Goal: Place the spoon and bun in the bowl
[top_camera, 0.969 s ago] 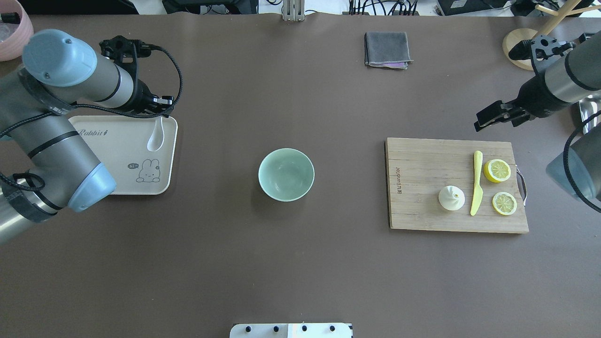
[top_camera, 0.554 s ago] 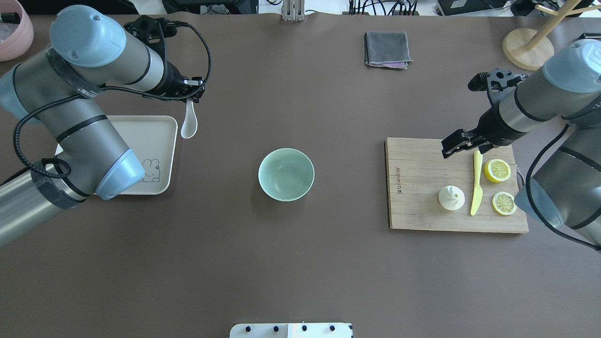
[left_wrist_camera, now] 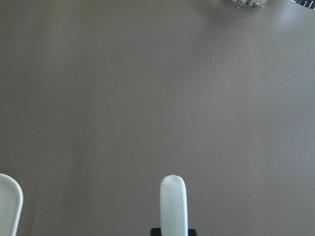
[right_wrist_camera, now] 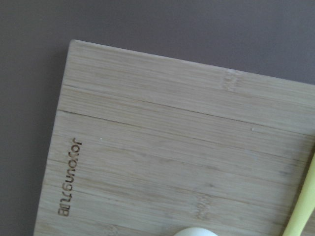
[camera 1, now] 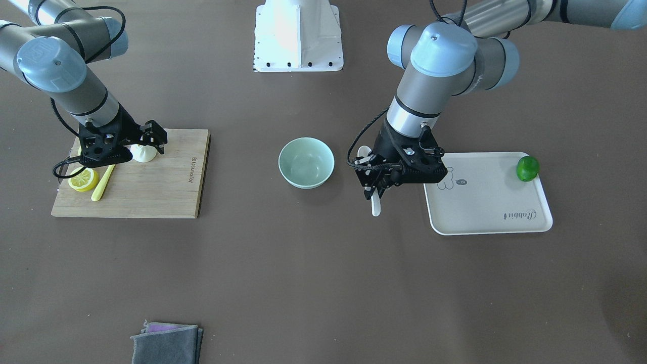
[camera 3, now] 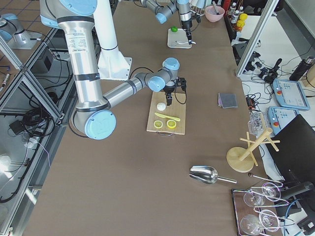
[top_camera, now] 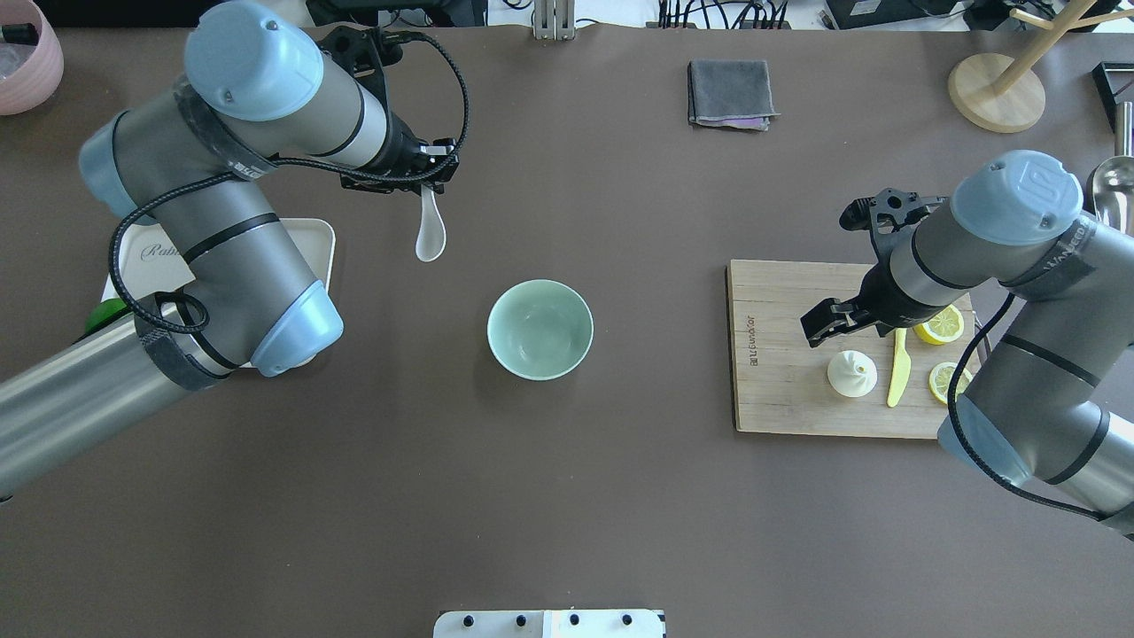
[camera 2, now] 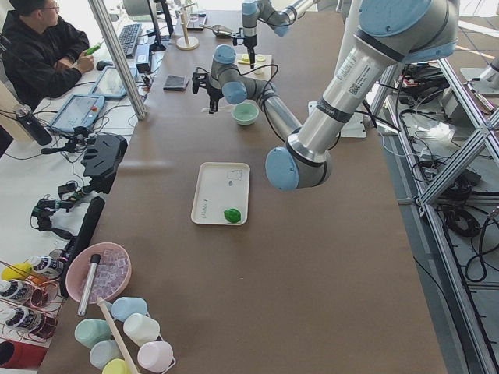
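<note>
My left gripper (top_camera: 431, 182) is shut on the white spoon (top_camera: 431, 235) and holds it above the table, behind and to the left of the mint-green bowl (top_camera: 540, 330). The spoon hangs from the fingers in the front view (camera 1: 375, 205) and sticks out in the left wrist view (left_wrist_camera: 173, 201). The bowl (camera 1: 306, 163) is empty. The white pleated bun (top_camera: 852, 373) sits on the wooden cutting board (top_camera: 780, 354). My right gripper (top_camera: 837, 321) is open and hovers just above the bun (camera 1: 144, 153). The bun's top shows at the right wrist view's bottom edge (right_wrist_camera: 197, 232).
A yellow-green knife (top_camera: 897, 377) and two lemon slices (top_camera: 952, 383) lie on the board next to the bun. A cream tray (camera 1: 485, 202) with a green lime (camera 1: 527, 168) lies to the left. A grey cloth (top_camera: 730, 93) and a wooden stand (top_camera: 997, 89) are at the back.
My left gripper has lifted the spoon off the tray and carried it right, towards the bowl. My right arm has moved in over the cutting board to just above the bun.
</note>
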Action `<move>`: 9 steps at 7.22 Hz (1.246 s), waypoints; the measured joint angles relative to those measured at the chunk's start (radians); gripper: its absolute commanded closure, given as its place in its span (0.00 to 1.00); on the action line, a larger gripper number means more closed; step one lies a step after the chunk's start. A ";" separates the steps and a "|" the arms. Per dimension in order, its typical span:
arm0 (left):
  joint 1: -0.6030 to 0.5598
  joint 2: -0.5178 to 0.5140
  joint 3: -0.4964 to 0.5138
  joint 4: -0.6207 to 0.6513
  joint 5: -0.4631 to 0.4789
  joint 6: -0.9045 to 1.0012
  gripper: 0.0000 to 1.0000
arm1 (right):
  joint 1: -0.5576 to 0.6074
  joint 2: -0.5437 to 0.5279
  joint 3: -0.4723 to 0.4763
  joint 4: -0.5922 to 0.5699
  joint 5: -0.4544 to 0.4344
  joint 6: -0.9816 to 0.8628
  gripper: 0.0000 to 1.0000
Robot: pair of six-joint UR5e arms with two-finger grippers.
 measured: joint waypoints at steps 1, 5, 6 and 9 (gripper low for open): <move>0.009 -0.014 0.005 -0.002 0.001 -0.016 1.00 | -0.004 -0.012 0.001 0.000 -0.001 0.002 0.07; 0.023 -0.026 0.010 -0.001 0.003 -0.025 1.00 | -0.037 -0.046 -0.010 0.000 -0.022 0.004 1.00; 0.023 -0.027 0.010 -0.001 0.003 -0.024 1.00 | -0.048 -0.047 -0.012 -0.001 -0.028 0.007 1.00; 0.025 -0.038 0.018 0.001 0.004 -0.032 1.00 | -0.059 -0.035 0.012 -0.002 -0.018 0.014 1.00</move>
